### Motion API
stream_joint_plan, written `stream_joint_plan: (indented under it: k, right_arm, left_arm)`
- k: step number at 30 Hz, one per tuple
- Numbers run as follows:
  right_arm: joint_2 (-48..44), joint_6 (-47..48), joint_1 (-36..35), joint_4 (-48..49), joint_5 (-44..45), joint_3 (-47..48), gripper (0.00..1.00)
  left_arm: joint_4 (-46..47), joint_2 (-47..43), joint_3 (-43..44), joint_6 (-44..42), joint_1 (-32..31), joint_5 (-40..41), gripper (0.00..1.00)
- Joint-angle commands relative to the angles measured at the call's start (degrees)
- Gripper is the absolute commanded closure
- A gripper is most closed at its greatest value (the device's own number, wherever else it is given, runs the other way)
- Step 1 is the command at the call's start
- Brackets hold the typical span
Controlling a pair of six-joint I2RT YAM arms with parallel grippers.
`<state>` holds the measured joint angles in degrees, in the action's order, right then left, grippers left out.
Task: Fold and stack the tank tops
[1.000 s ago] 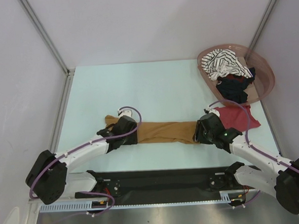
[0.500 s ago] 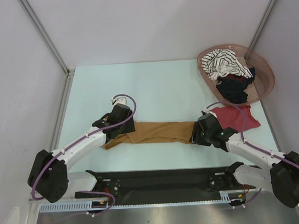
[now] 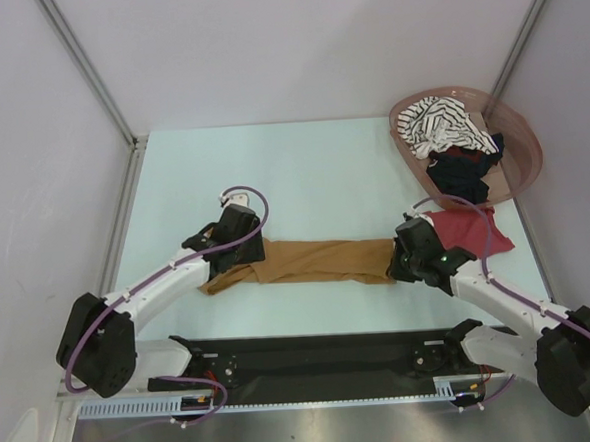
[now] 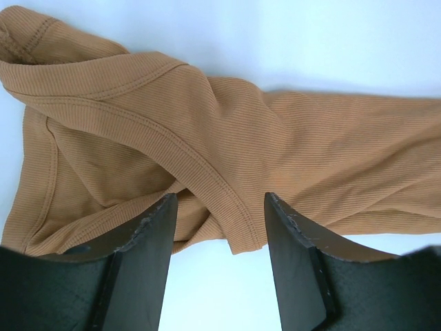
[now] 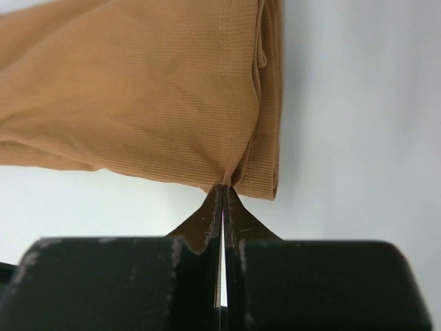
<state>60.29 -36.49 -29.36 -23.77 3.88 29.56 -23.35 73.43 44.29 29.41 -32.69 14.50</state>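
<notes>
Mustard top [image 3: 318,262] lies on the table [image 3: 312,170] toward 6 o'clock in the top view. It is a long narrow band running 9 to 3 between the two arms, already doubled lengthwise by the look of it.

Right gripper [image 5: 222,187]: fingers closed tight, pinching the hem corner at the band's 3 o'clock end. The cloth puckers into the pinch.

Left gripper [image 4: 219,200]: fingers apart, straddling a stitched strap edge at the 9 o'clock end, nothing clamped. That end is bunched, with the strap folded over itself.

Handling (judgement): thin ribbed knit, light, limp, no stiffness. It will sag and drag on the table, and it stretches if the ends are pulled apart. Best holds are the stitched hems and bound strap edges, where the layers stay together. A pinch on the plain rib may catch only the top layer. The left end probably needs flattening, or a grip through both layers, before any fold.

Surroundings: red top [image 3: 466,229] sits folded at 4 o'clock, just beside the right gripper, so its near edge could be dragged by the wrist or cable. Basket [image 3: 531,151] is at 2 o'clock, holding the striped top [image 3: 439,122] and, nearer, the black top [image 3: 460,171]. The black one lies inside the basket's near rim, close to the red top. Between the grippers, only cloth.
</notes>
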Motion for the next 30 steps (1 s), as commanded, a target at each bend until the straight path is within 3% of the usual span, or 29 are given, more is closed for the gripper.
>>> stream_joint_plan:
  k: [1, 16, 18, 19, 22, 30]
  right_arm:
    - [-2.55, 3.09, 1.06, -4.34, 2.88, 4.97, 1.0]
    - [-6.59, -4.82, 2.12, -7.61, 8.87, 0.24, 1.0]
    - [-5.28, -4.38, 2.12, -6.38, 7.46, -0.64, 0.96]
    - [-4.84, -4.47, 1.94, -6.12, 7.11, -0.73, 0.82]
    - [-4.13, -3.94, 1.33, -5.41, 6.66, -0.56, 0.59]
    - [-3.43, -0.69, 2.38, -3.75, 7.63, 4.18, 0.56]
  left_arm:
    - [0.24, 0.4, 2.2, -1.2, 0.69, -0.61, 0.41]
    - [-0.03, 2.33, 1.67, 0.39, 2.89, -0.79, 0.41]
    - [-0.11, 2.07, 1.76, 0.47, 3.42, -0.44, 0.41]
    - [-0.29, 2.07, 1.85, 0.56, 3.51, -0.27, 0.41]
    - [-0.64, 1.28, 1.68, 0.91, 3.95, 0.53, 0.41]
    - [-0.2, -5.83, -1.84, 3.46, 8.78, 0.0, 0.41]
